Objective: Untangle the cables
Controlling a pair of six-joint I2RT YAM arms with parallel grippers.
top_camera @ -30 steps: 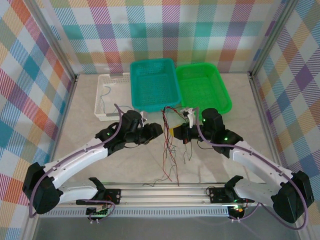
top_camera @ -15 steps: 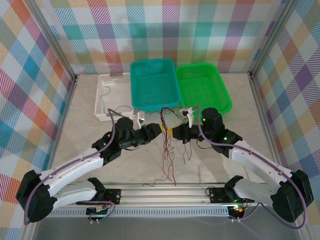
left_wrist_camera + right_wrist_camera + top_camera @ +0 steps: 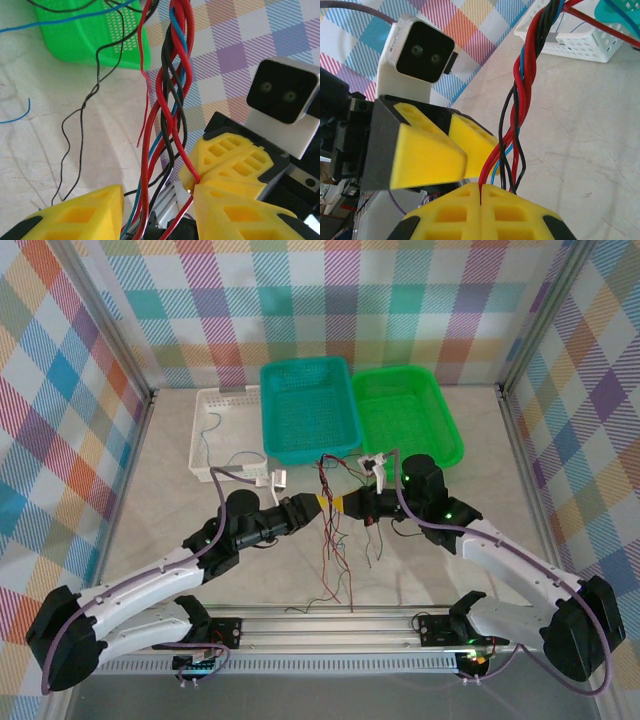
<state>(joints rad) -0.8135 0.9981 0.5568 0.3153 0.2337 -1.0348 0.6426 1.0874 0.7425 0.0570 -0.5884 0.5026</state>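
One: Since a second ago the left arm (image 3: 145, 578) has risen slightly over the table (image 3: 160, 490) and pushed its fingers in toward the right arm's, just in front of the teal basket (image 3: 307, 410).

Two: Why bring them so close?

One: I'd judge one side anchors the cables (image 3: 332, 540) while the other goes for a single strand. The twist is tightest right there.

Two: And the grips?

One: Right fingers (image 3: 520, 217) are pressed together, with only a red strand pinched in the seam. Left fingers (image 3: 75, 217) stand apart, clamping nothing. The twisted cables run up through their gap, nearer the right-hand finger, and the loose ends trail down onto the table.
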